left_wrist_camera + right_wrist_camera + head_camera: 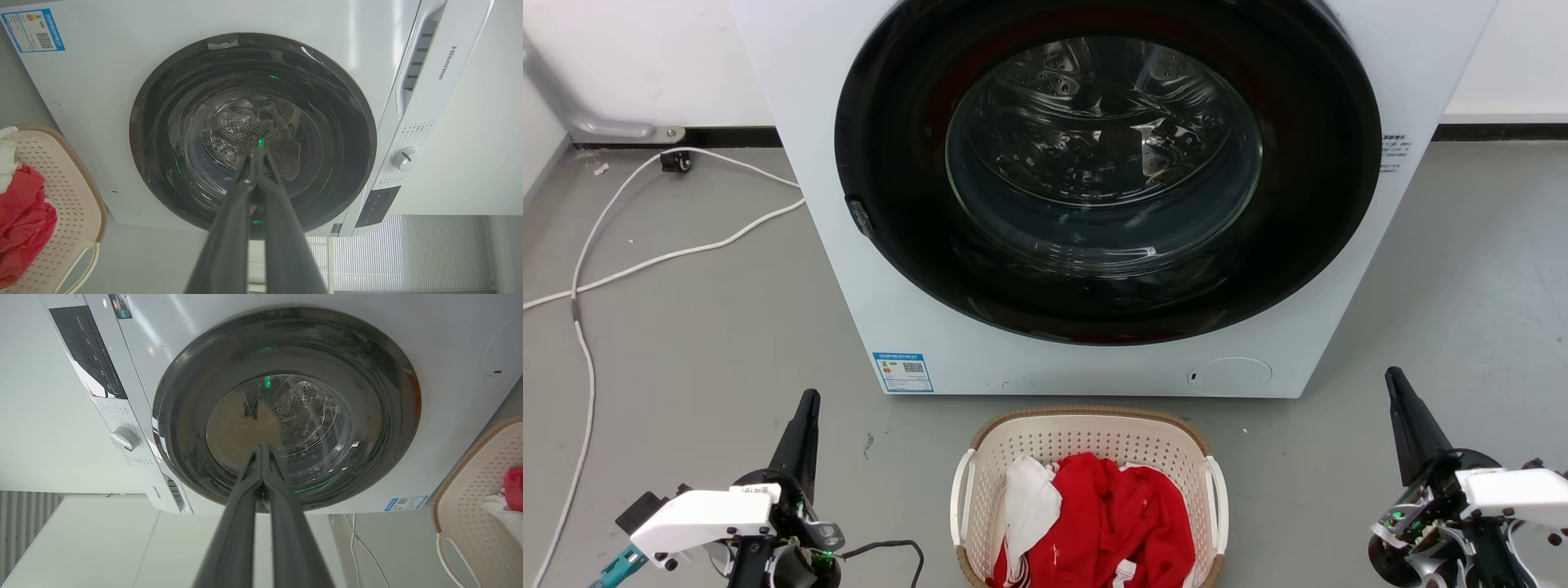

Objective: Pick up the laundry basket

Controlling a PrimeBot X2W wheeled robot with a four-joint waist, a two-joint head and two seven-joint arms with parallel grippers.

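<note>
The laundry basket (1094, 437) is cream plastic with perforated walls, a brown woven-look rim and white side handles. It stands on the floor just in front of the washer, holding red and white clothes (1107, 514). Its edge shows at the left in the left wrist view (69, 192) and at the right in the right wrist view (478, 486). My left gripper (809, 400) is shut and empty, on the floor side left of the basket, well apart from it. To the basket's right, equally apart, my right gripper (1395, 377) is shut and empty. Both point toward the washer (258, 152) (261, 448).
A white front-loading washer (866, 269) with a closed dark round door (1107, 163) stands directly behind the basket. White cables (645, 261) trail over the grey floor at the left. Open floor lies on both sides of the basket.
</note>
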